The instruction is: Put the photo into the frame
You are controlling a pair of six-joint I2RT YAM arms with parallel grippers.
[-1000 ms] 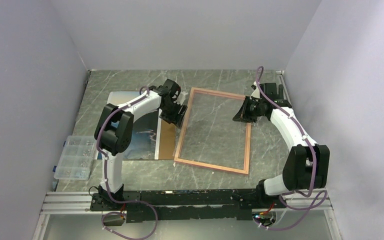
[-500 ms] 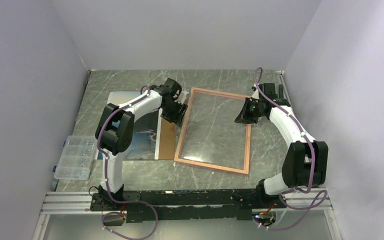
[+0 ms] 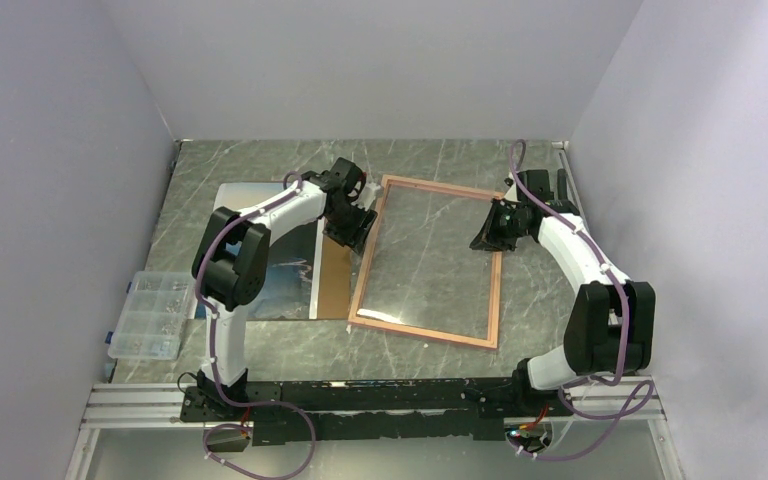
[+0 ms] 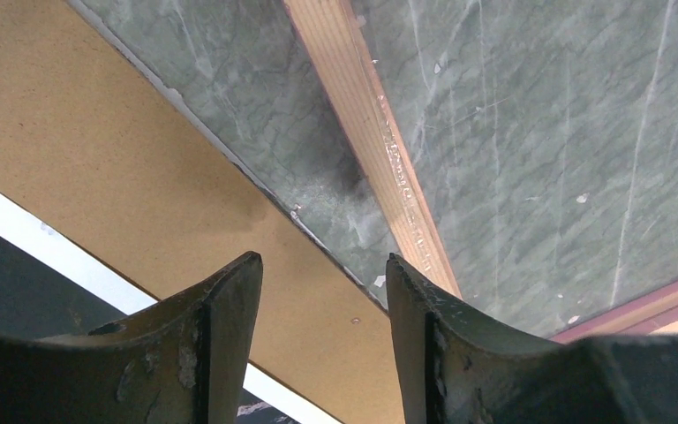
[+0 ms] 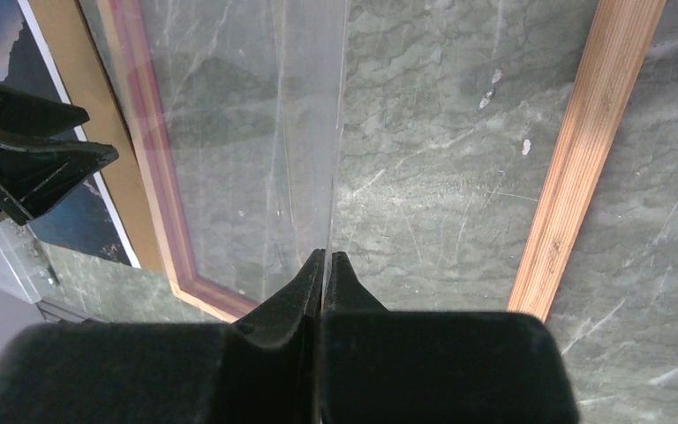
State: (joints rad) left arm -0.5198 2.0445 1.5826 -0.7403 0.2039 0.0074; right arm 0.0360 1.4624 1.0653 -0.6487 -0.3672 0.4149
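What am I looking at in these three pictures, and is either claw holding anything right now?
You are looking at two white robot arms bolted at the near edge of a green marble-patterned table. The wide picture comes from a fixed camera above and behind them. The other two come from a camera on each wrist, looking out past its own fingers. On the table lie the frame, wooden back up, a brown board to its left, the photo next to that, and a plastic parts box at the far left. The left gripper is open and holds nothing; it hangs over the gap between board and frame. The right gripper is shut on the edge of the clear pane, which tilts up from the frame.
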